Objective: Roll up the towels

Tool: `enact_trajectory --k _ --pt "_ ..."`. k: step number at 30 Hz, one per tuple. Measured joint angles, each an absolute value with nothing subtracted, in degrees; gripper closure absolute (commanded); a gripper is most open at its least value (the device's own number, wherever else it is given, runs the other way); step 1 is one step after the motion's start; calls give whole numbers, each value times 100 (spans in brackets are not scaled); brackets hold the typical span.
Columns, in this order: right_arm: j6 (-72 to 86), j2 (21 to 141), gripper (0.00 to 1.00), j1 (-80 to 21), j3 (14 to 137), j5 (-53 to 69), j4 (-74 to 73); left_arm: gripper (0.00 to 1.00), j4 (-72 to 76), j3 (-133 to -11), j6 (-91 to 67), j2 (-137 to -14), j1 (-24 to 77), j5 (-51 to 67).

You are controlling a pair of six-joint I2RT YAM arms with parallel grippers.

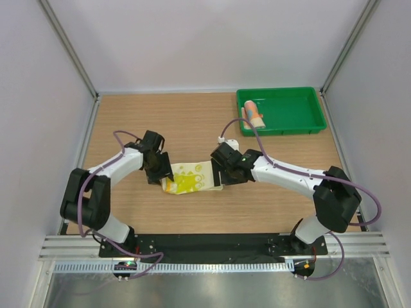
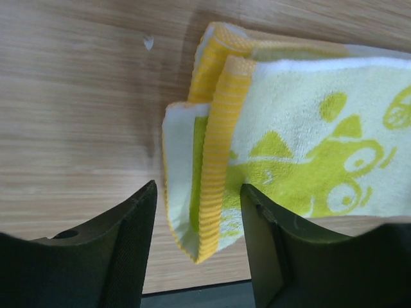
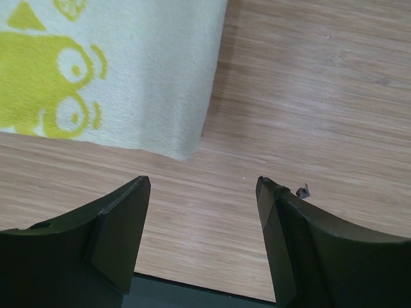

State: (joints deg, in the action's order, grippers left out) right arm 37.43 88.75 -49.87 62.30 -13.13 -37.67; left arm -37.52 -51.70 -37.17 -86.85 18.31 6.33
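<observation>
Top external view is showing the left gripper (image 1: 160,172) hanging low over the left end of the yellow towel (image 1: 187,181). The towel is lying on the wooden table (image 1: 192,122) between the two arms, toward the near edge. Left wrist view is showing that end folded over in layers, with its orange-striped hems stacked. The gripper is straddling the folded edge with its jaws standing partly apart. One finger is looking close against the cloth and the other is standing clear of it, so nothing is being pinched.

Moving right, the right gripper (image 1: 220,170) is hovering at the towel's right end. Right wrist view is showing its jaws standing wide, with only bare wood between them. The towel's corner is lying just beyond the fingertips, untouched.

Farther right, at the back, the other towel (image 1: 254,113) is lying as a short roll, orange-pink side outward, in the left end of a green tray (image 1: 289,109).
</observation>
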Motion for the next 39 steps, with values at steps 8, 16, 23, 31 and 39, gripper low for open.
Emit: enact_trajectory --k 8,16,23,31,39 --pt "3540 8956 27 -4984 5979 -1337 -3677 71 -3581 -5520 -3795 -9397 1874 617" --pt "3406 8969 27 -4987 5975 -1339 -3588 81 -3802 -6208 -3719 -9397 1916 322" --pt "3345 9002 26 -4987 5942 -1337 -3548 73 -4125 -6687 -3518 -9397 2110 150" --pt "3321 9070 27 -4987 5933 -1323 -3454 100 -4244 -6746 -3271 -9572 2185 16" --pt "3308 9155 28 -4987 5933 -1334 -3430 100 -3664 -6711 -2753 -9299 2178 864"
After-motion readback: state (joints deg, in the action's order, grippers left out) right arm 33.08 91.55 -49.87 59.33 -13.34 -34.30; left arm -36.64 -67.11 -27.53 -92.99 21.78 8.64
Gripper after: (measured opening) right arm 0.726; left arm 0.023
